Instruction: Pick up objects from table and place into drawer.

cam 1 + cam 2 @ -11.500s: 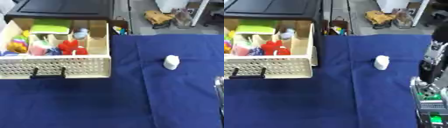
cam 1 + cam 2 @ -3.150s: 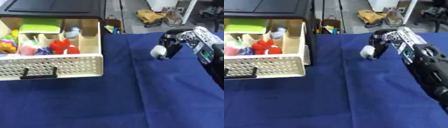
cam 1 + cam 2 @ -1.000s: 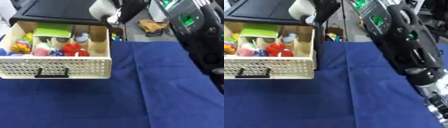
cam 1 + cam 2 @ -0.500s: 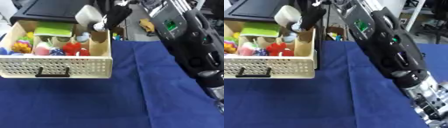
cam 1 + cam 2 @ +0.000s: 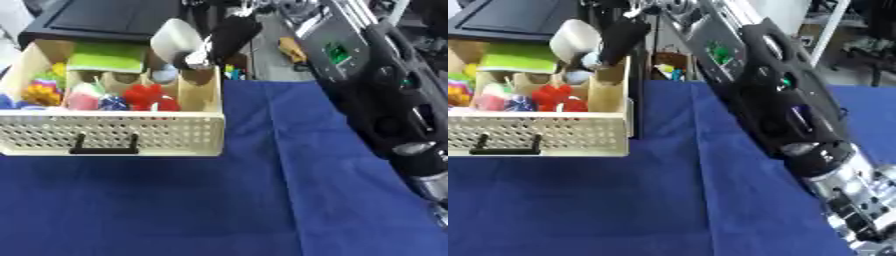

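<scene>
A cream drawer (image 5: 114, 132) with a perforated front and black handle stands pulled out at the left. Its compartments hold a red object (image 5: 149, 96), a green item (image 5: 107, 56), a pink thing (image 5: 83, 100), a yellow-orange thing (image 5: 39, 92) and a pale blue object (image 5: 164, 75). My right hand (image 5: 229, 32) reaches in from the upper right and is shut on a white rounded object (image 5: 175, 40). It holds the object just above the drawer's back right compartments. The left hand shows in no view.
The drawer sticks out of a black cabinet (image 5: 114, 17). A blue cloth (image 5: 262, 200) covers the table. My right forearm (image 5: 376, 90) crosses the right side of the view. Small colourful items (image 5: 671, 70) lie beyond the table's far edge.
My right hand has carried the white object leftward and lower, from well to the right of the drawer to over its back compartments. Earlier it lifted the object off the cloth.
</scene>
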Tool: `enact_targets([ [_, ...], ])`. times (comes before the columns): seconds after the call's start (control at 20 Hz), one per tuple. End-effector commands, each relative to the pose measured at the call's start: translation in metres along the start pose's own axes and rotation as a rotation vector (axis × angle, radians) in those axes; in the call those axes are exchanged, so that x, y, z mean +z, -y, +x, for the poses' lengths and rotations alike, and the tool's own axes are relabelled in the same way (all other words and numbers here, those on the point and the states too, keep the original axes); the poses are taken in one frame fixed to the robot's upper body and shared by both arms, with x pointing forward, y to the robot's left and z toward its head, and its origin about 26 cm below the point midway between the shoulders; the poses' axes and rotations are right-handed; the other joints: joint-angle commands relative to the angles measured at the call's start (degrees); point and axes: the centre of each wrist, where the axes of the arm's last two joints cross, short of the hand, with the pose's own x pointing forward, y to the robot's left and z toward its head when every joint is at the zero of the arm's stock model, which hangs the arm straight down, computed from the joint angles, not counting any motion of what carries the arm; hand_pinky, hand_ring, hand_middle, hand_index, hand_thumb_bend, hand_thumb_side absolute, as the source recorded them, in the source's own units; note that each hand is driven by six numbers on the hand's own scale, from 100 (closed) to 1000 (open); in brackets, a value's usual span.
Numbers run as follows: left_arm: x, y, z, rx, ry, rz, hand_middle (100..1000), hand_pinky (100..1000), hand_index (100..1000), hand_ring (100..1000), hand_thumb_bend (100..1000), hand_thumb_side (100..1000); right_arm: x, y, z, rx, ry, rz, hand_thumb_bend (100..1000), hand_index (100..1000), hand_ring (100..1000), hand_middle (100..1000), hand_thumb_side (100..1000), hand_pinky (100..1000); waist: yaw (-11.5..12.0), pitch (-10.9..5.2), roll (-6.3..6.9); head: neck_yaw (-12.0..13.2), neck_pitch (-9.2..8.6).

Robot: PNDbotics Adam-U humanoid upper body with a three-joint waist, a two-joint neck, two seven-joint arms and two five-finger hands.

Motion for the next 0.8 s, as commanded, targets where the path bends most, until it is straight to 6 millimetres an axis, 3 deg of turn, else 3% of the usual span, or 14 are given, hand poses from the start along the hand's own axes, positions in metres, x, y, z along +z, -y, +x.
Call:
enact_targets([
  [0.05,-0.006,0.003,0.003,0.009,0.025,-0.013,675,452,811,652,530,1000,0.012,0.015,-0.002,0.017,0.003,-0.017,522,784,764,560,475,632,-0.12,-0.82,0.36,-0.2,0.34],
  [0.35,-0.006,0.002,0.003,0.008,0.023,-0.013,675,452,811,652,531,1000,0.019,0.02,-0.002,0.02,0.001,-0.017,567,865,791,622,465,649,-0.3,-0.94,0.5,-0.35,0.23],
  [0.8,-0.005,0.002,0.003,0.006,0.023,-0.013,675,450,812,652,531,1000,0.026,0.024,-0.002,0.007,-0.009,-0.069,545,839,766,600,495,629,-0.41,-0.93,0.84,-0.38,0.16],
])
